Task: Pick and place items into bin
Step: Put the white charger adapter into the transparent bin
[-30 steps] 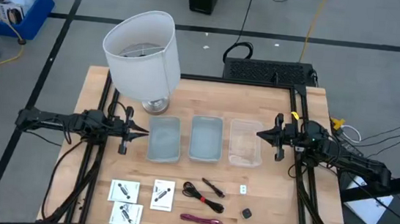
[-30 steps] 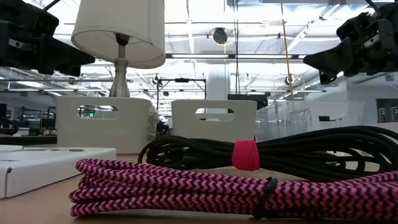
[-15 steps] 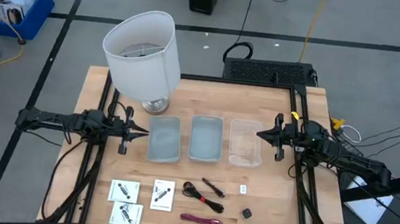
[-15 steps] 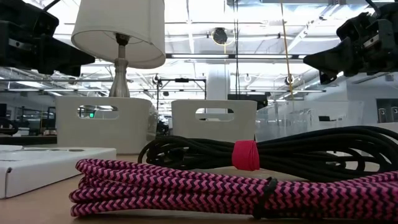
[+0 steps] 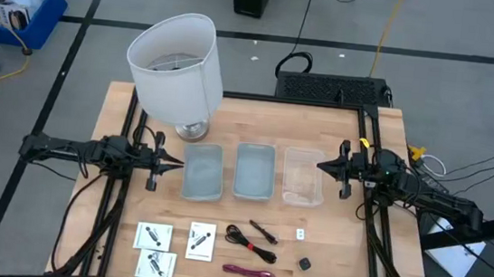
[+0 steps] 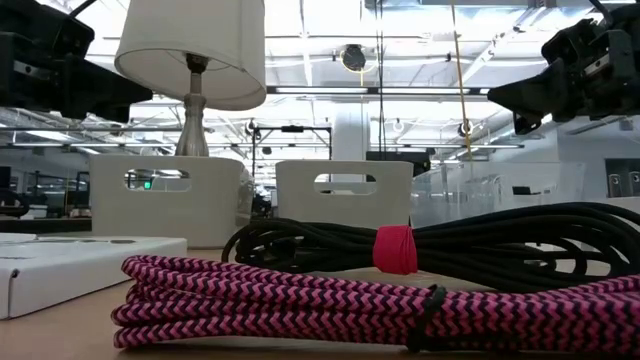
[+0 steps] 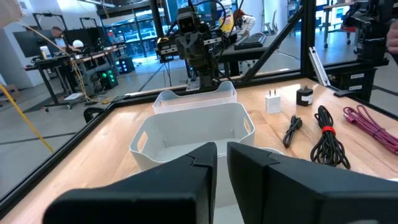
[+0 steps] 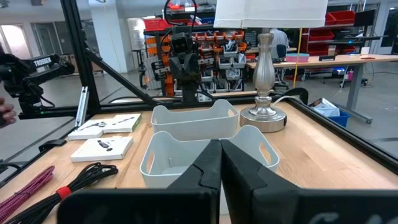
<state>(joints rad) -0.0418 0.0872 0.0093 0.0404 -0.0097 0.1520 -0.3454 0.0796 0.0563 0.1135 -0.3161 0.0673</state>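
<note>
Three white packets (image 5: 153,236) (image 5: 201,240) (image 5: 156,264) lie flat on the near part of the table. Beside them lie a black coiled cable (image 5: 239,238), a short black cable (image 5: 263,230), a magenta coil (image 5: 248,273), a black cube (image 5: 305,264) and a white plug adapter. My left gripper (image 5: 178,161) hovers slightly open at the left of the bin row. My right gripper (image 5: 320,166) hovers shut at the row's right. Both are raised above the table and hold nothing. In the low view the magenta coil (image 6: 300,305) fills the foreground before the black cable (image 6: 420,250).
Three bins stand in a row mid-table: two pale grey ones (image 5: 204,172) (image 5: 254,171) and a clear one (image 5: 303,174). A lamp with a big white shade (image 5: 181,68) stands on the far left part of the table. Bare wood lies between the bins and the items.
</note>
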